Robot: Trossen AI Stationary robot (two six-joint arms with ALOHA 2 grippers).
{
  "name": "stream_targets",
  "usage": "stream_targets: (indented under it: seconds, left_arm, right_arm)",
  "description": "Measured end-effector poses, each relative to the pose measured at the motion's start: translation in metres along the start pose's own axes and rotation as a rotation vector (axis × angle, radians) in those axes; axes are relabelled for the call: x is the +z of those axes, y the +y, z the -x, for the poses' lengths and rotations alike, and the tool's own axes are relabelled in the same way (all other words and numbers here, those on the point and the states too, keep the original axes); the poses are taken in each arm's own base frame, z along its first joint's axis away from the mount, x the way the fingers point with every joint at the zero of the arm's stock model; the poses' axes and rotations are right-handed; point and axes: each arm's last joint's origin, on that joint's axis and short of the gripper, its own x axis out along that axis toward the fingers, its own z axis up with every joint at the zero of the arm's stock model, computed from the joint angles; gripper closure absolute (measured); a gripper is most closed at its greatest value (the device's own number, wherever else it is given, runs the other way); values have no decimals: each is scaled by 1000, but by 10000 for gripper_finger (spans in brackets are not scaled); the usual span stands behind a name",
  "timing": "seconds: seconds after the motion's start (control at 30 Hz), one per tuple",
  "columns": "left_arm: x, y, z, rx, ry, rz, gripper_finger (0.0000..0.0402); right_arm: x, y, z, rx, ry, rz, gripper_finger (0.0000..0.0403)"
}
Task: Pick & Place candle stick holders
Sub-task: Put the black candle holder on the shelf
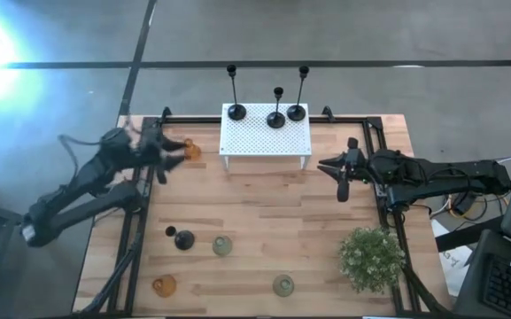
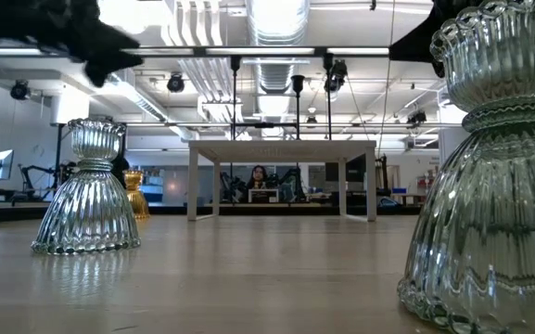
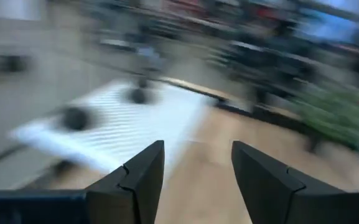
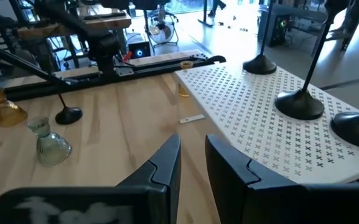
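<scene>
Up front on the surface (image 1: 264,221): two green holders (image 1: 222,245), one amber holder (image 1: 165,285), one black holder (image 1: 183,238). Further back, left end effector (image 1: 168,152) spread beside second amber holder (image 1: 192,151), right end effector (image 1: 343,177) barely parted, empty. Three black holders (image 1: 276,119) on white rack (image 1: 266,135)

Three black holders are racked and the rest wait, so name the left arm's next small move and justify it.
Probably swing the left gripper toward the holders up front: its jaws stand open and empty, most loose holders are there, and the white rack has bare space.
</scene>
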Motion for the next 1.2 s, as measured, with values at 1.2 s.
stream_targets:
  seconds: [1.2]
  left_arm:
    - [-22, -58, 15, -283, -17, 88, 210]
  right_arm:
    - [-18, 4, -25, -27, 170, 20, 335]
